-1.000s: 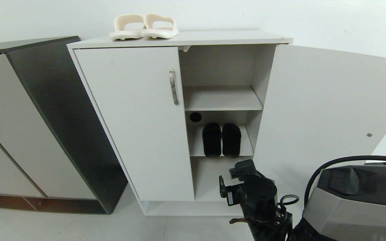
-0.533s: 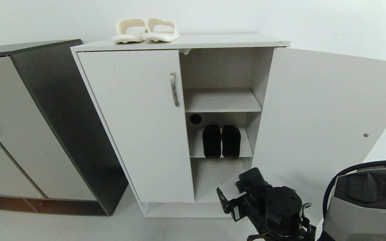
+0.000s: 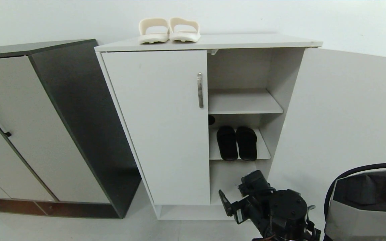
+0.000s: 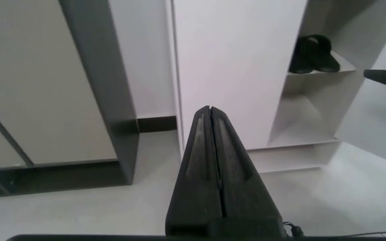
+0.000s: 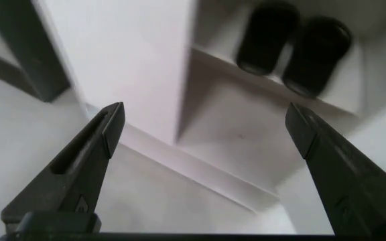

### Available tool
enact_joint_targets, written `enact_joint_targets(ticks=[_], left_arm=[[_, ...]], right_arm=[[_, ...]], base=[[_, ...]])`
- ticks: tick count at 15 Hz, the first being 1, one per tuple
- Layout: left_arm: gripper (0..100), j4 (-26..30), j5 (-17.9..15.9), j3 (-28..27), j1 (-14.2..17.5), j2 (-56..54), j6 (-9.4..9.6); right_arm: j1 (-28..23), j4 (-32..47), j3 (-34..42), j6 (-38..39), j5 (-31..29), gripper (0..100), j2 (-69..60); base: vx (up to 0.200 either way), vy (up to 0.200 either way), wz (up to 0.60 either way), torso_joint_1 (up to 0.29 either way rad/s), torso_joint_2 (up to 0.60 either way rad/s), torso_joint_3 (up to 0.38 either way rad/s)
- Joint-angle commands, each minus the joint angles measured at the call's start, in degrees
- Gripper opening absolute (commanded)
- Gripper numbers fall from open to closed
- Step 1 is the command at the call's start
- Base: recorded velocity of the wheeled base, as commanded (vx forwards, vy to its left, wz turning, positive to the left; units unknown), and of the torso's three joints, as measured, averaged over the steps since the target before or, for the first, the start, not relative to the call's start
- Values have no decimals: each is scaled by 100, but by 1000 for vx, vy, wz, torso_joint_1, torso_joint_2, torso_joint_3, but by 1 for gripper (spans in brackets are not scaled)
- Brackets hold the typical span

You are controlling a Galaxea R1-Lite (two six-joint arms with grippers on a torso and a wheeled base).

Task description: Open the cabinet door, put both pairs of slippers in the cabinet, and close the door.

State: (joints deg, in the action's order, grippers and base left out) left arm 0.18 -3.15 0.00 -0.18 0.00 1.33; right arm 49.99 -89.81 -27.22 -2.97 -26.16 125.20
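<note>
Since the earlier pictures the whole head view was shifted, so that the cabinet (image 3: pixel 209 42) was carried toward the right of the frame. This was taken for a move of the camera, not of the furniture. The right gripper (image 5: pixel 205 115) was also found lower in the frame than a second before, down at the bottom edge, right of centre.

The cream slippers (image 3: pixel 169 30) were seen at the top of the frame, set side by side and touching on the cabinet's top, above its shut left door (image 3: pixel 159 127). Their long axes were laid front to back, toward the wall. The black slippers (image 3: pixel 236 143) were found on the middle shelf (image 3: pixel 263 151) in the opened right half, also side by side and front to back. The right door (image 3: pixel 340 117) was swung wide at the right of the frame.

The right gripper was held with its jaws spread wide and nothing between them, low before the open compartment and below the black pair. The left gripper (image 4: pixel 210 114) was pressed closed on nothing, low down and faced toward the shut door and the dark cabinet (image 3: pixel 62 100) beside it.

One pair was judged stowed, and the cream pair was judged the next to be fetched. From the right gripper that pair lay well above and to the left in the frame, so a high reach was judged to be called for. Which arm was nearer could not be settled: both were held low. The pair's place over the left half was judged to favour the left arm, though only the right gripper was ready opened.
</note>
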Motion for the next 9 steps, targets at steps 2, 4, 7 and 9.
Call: enact_joint_targets(ticks=[2, 4, 7, 9], left_arm=[[0, -1, -2, 0, 1, 9, -1], [0, -1, -2, 0, 1, 9, -1], [0, -1, -2, 0, 1, 9, -1], [0, -1, -2, 0, 1, 9, -1]], right_arm=[[-60, -19, 77, -1, 129, 100, 75], [-77, -19, 121, -10, 173, 100, 66], [-77, -19, 191, -1, 305, 100, 66], [-69, -19, 191, -10, 331, 100, 75]], base=[[0, 200, 0, 2, 0, 5], [0, 200, 0, 0, 0, 2], [0, 200, 0, 1, 1, 4], [0, 200, 0, 7, 5, 5]])
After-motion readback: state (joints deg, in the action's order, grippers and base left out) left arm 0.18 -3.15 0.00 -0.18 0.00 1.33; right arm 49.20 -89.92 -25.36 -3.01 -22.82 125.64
